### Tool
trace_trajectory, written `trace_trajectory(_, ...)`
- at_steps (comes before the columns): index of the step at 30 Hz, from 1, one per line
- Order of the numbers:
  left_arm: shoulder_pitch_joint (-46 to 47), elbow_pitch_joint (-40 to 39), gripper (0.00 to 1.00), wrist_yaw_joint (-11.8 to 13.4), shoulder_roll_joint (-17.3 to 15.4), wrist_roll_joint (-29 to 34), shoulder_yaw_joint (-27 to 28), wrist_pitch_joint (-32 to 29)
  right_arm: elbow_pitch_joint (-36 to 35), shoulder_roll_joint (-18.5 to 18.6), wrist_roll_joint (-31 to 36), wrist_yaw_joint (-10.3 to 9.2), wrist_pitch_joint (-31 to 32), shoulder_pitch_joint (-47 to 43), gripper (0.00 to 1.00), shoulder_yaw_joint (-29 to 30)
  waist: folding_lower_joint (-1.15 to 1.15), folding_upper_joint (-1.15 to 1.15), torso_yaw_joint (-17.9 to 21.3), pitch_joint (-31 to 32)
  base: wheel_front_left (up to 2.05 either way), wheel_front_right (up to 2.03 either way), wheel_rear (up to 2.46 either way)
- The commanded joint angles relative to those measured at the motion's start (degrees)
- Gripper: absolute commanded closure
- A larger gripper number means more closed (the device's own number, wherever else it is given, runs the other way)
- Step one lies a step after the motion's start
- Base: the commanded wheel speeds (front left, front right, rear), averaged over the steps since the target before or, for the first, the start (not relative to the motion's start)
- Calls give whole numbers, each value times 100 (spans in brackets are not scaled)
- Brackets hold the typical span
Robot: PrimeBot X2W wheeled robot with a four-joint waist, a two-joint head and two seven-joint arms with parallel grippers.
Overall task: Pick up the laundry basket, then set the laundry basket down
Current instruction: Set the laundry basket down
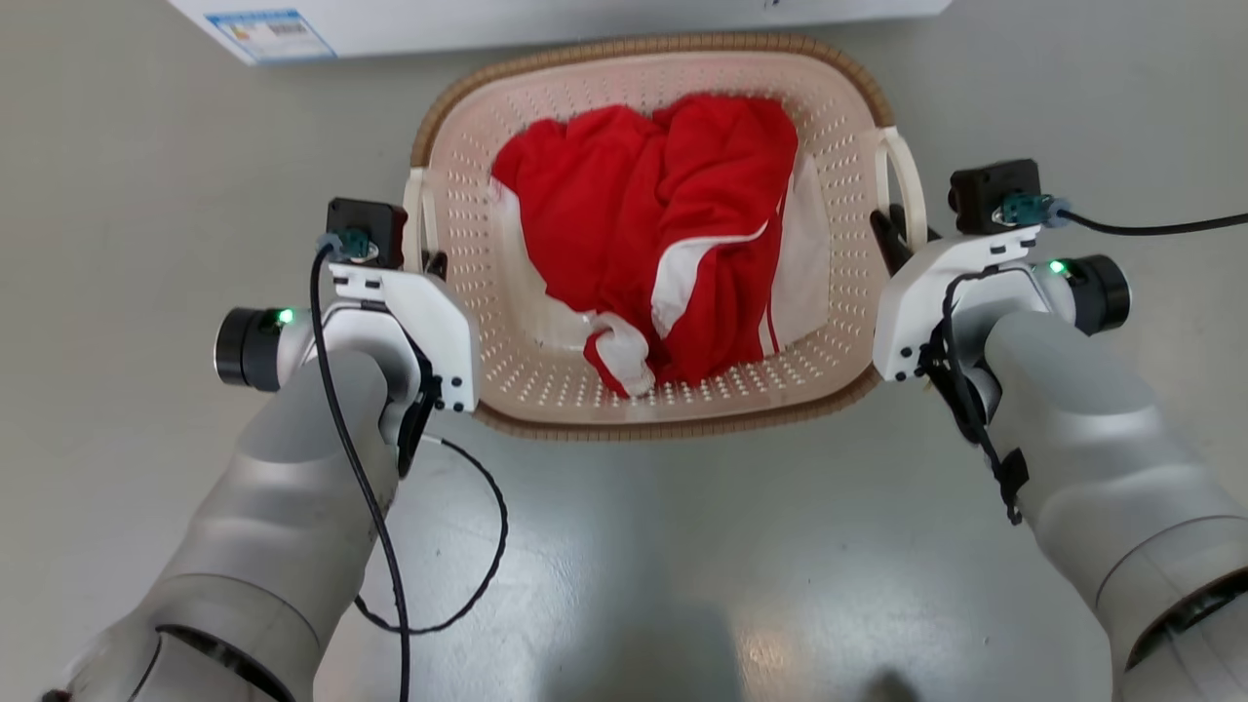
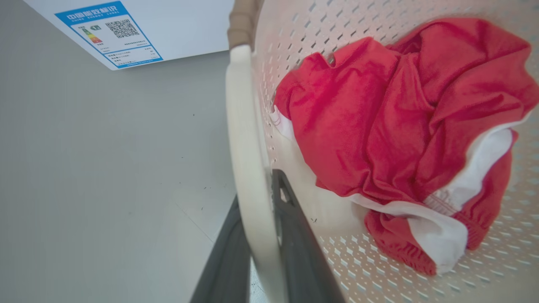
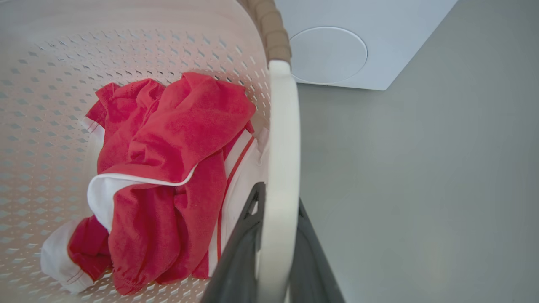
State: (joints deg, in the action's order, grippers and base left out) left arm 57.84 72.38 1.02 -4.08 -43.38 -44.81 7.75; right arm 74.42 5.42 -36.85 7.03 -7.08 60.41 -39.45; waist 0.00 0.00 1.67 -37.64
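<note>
**Laundry basket [image 1: 643,47] held by both handles**

The laundry basket sits between our two end effectors, with a red and white garment [image 1: 663,234] heaped inside. Our left end effector [image 1: 429,261] is nearly closed, pinching the left loop handle [image 1: 414,216]. Our right end effector [image 1: 889,234] pinches the right loop handle [image 1: 912,180] likewise. We cannot tell whether the basket is off the floor [image 1: 682,546]. We judge both arms should move together and level, so nothing tips.

Materials: laundry basket [image 1: 840,146], matt cream perforated plastic with a brown woven-look rim [image 1: 643,44]; garment [image 1: 624,214], soft red and white cloth, crumpled; floor [image 1: 682,546], smooth grey, faintly glossy; forearm shells [image 1: 292,478], satin silver-grey
</note>
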Motion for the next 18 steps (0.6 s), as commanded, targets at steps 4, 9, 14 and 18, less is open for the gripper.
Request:
trace_trajectory(4,291,-54,100,5,-110,44,49,183,-63,-45,87,46,-145,40,100,-16,0,0,-28,-370,0,0,0)
trace_trajectory(9,501,-27,100,3,-90,66,32,354,-55,4,104,46,-274,218,100,111,0,0,-32,-679,0,0,0)
trace_trajectory(14,639,1,100,35,-69,71,32,486,-50,52,149,46,-362,331,100,236,0,0,-41,-893,0,0,0)
trace_trajectory(18,701,33,100,24,-63,78,12,553,-48,71,213,46,-389,339,100,352,0,0,-24,-1012,0,0,0)
